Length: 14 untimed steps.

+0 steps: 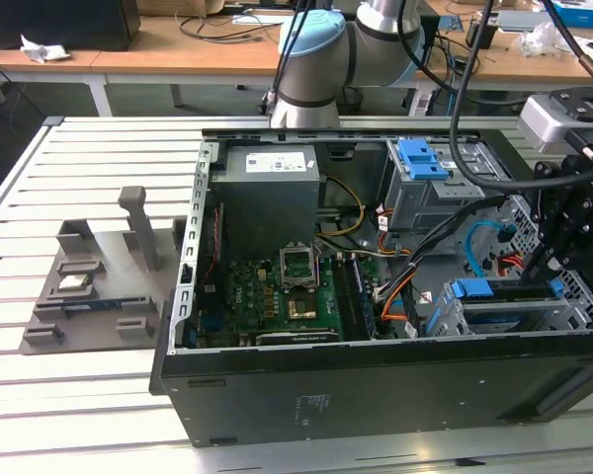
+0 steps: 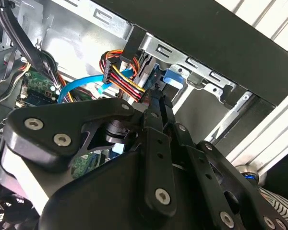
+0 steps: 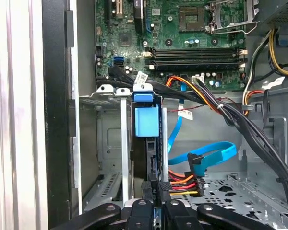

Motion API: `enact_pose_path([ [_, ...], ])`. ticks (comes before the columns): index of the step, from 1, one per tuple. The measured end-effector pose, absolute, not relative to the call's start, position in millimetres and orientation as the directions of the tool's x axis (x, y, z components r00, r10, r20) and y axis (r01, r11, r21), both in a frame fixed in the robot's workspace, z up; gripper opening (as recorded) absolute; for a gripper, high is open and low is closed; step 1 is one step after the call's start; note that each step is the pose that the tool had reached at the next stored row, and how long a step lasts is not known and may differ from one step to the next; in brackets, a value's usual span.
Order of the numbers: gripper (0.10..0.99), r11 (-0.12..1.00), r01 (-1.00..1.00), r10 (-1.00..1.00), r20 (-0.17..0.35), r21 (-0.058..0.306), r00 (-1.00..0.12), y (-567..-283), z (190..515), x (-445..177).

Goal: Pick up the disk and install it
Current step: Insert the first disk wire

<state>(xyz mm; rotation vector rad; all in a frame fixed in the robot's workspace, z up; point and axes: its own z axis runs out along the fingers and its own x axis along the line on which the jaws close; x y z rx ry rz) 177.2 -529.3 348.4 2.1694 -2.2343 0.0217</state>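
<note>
Disk [image 3: 146, 143] stands on edge in a slot of the drive cage [image 3: 103, 143] at the corner of the computer case [image 1: 376, 380], its blue bracket tab [image 3: 147, 120] on the end farthest from the fingers [image 3: 153, 201]. In the first wrist view the fingers sit right at the disk's near end, drawn close together about its thin edge, and look closed on it, though the contact itself is hidden by the linkage. The disk's long axis runs straight away from the fingers, along the slot, toward the motherboard [image 3: 182, 33]. In the exterior view the fingers [image 1: 553, 262] hang over the same corner, just above the blue-edged cage. Room is tight: one cage wall lies just beside the disk on one side, and on the other a bundle of red, orange and yellow power wires [image 3: 182, 181] and a blue data cable [image 3: 206, 155] lie near the fingers. Black cables [image 3: 249, 129] cross the open space beyond. I judge the disk to be mostly seated, with any travel left running along the slot.
</note>
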Motion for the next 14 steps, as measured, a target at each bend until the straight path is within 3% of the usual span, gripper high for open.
enact_pose_path([
  [14, 0.165, 0.029, -1.0, -0.999, 0.029, 0.009, -0.028, -526.6, 342.8, 176.9],
])
